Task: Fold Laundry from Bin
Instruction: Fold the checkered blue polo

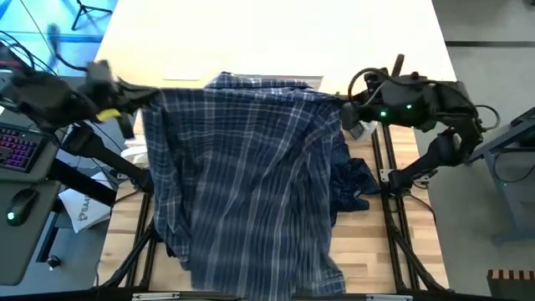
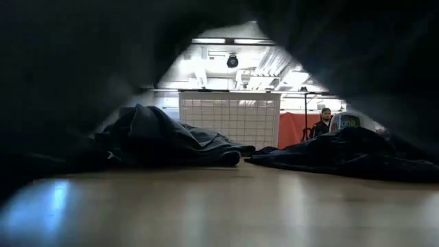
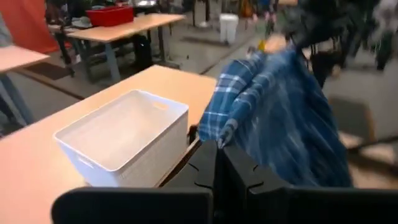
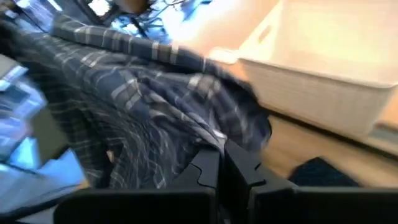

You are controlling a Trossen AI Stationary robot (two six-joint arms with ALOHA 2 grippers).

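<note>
When I look from the high camera, I see the plaid shirt (image 1: 247, 180) stretched wide over the table centre, with my left gripper (image 1: 149, 99) pinching its edge at 9 o'clock and my right gripper (image 1: 343, 109) pinching the edge at 3 o'clock, both pressed together on the cloth. From the low camera, the white bin (image 2: 230, 118) stands at the far side between a grey-green top (image 2: 164, 140) and dark trousers (image 2: 343, 154) lying on the table (image 2: 219, 206). Each wrist camera shows closed fingers (image 3: 233, 171) gripping the shirt, the bin just beyond.
</note>
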